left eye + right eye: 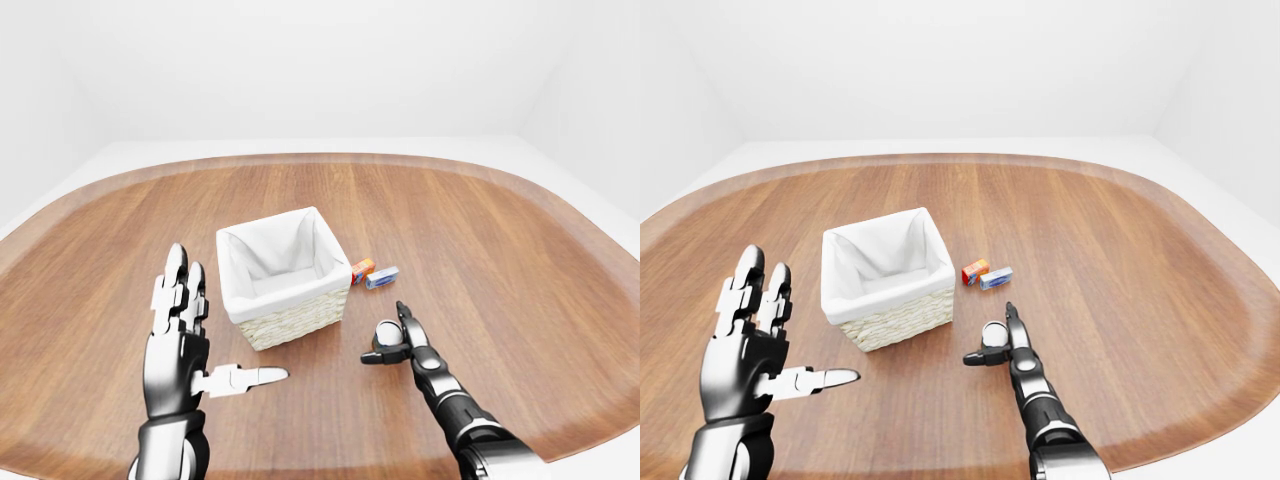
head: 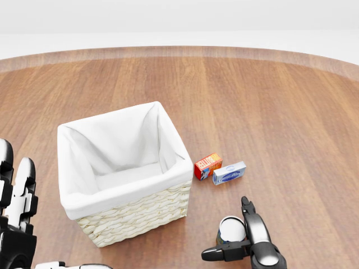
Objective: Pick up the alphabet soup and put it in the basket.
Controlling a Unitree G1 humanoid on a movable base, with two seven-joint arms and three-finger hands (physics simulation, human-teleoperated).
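The alphabet soup can (image 2: 231, 227) stands upright on the wooden table, right of and below the basket in the head view. My right hand (image 1: 386, 334) is at the can, one finger stretched up its right side and the thumb reaching across below it. The fingers are open, not closed round the can. The wicker basket (image 2: 140, 216) with a white cloth liner stands empty left of the can. My left hand (image 1: 800, 320) is open and empty, fingers spread, raised left of the basket.
A small orange box (image 2: 208, 166) and a blue-and-white box (image 2: 229, 173) lie side by side just right of the basket, above the can. The round wooden table (image 2: 280, 112) stretches wide on all sides, with white floor and walls beyond.
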